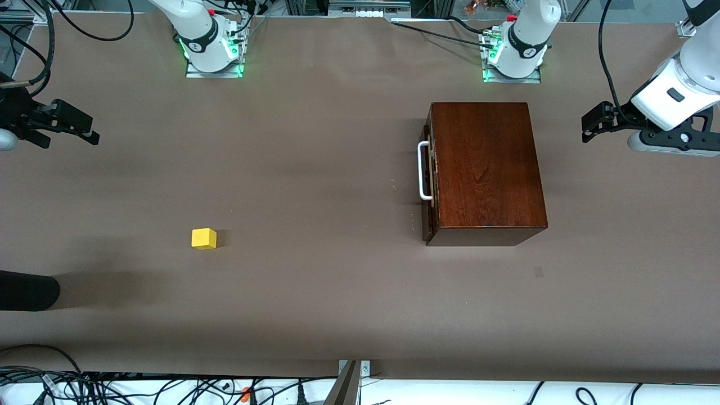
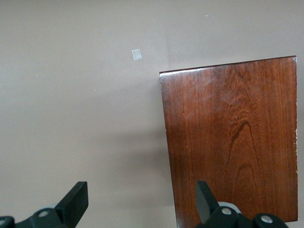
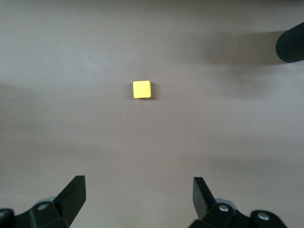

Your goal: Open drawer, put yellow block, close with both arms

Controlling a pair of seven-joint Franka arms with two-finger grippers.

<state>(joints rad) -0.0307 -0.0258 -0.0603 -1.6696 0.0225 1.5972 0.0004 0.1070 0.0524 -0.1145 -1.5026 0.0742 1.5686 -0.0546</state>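
The dark-brown wooden box (image 1: 486, 169) stands toward the left arm's end of the table. Its drawer (image 1: 427, 180) is shut, and the white handle (image 1: 423, 171) faces the right arm's end. The box top also shows in the left wrist view (image 2: 232, 142). The yellow block (image 1: 203, 238) lies alone on the table toward the right arm's end and shows in the right wrist view (image 3: 142, 89). My left gripper (image 1: 593, 121) (image 2: 141, 202) is open and empty, in the air over the box's edge away from the handle. My right gripper (image 1: 79, 126) (image 3: 140, 199) is open and empty, high over the table's right-arm end.
A black rounded object (image 1: 28, 289) (image 3: 290, 42) juts in over the table's edge, nearer to the camera than the block. A small pale tape mark (image 1: 539, 271) (image 2: 137, 54) lies on the brown table (image 1: 315, 185) near the box's front corner. Cables hang along the near edge.
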